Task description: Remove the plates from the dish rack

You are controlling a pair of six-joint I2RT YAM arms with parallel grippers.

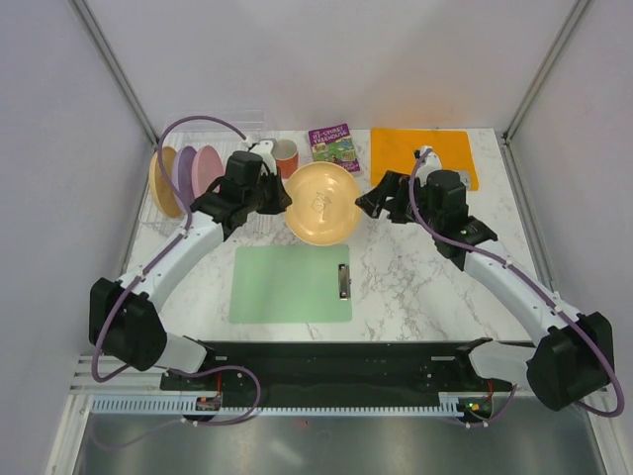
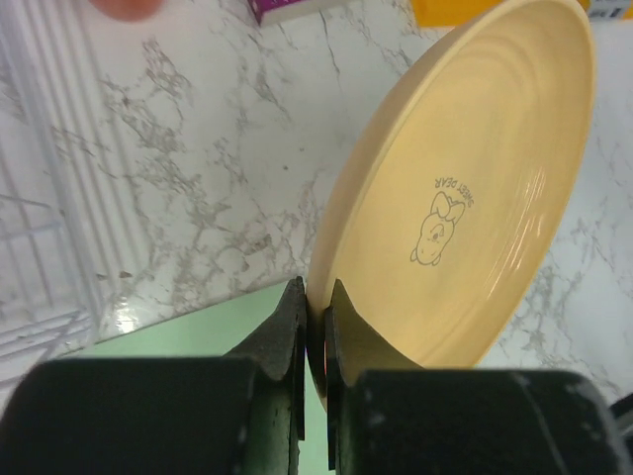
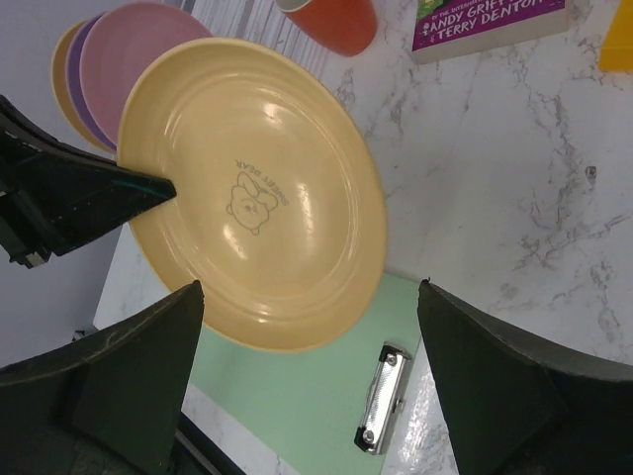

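L claw [image 1: 284,201] is pinched narrow on the left rim of the yellow plate [image 1: 321,203], one finger on each face. The plate is held on a slant, printed face up and extending away toward the R claw [image 1: 364,204]. R claw is spread wide w/ nothing in it. In its wrist view the fingers [image 3: 119,376] flank the plate's lower edge w/ a bare gap on the right side only; from above its tips sit just beside the right rim, contact not clear. The plate fills nearly all the room btw the two claws. Below it, base-ward of both claws, lies the green clipboard [image 1: 292,284], clip [image 3: 379,396] on the R-claw side. There's open marble worktop [image 1: 415,257] under and base-ward of the R claw. Beyond the claws, near the back edge, are the mug [image 1: 285,156], purple book [image 1: 334,146] and orange sheet [image 1: 423,156]. The dish rack [image 2: 35,257] is just left of the L claw, holding the tan plate [image 1: 161,183], lilac plate [image 1: 185,170] and pink plate [image 1: 208,168] upright, each partly covered by the next. Rack bars are faint from above, and the L arm hides its right part. The L wrist view cuts the rack at the frame edge, and the R wrist view crops the mug and book at the top.
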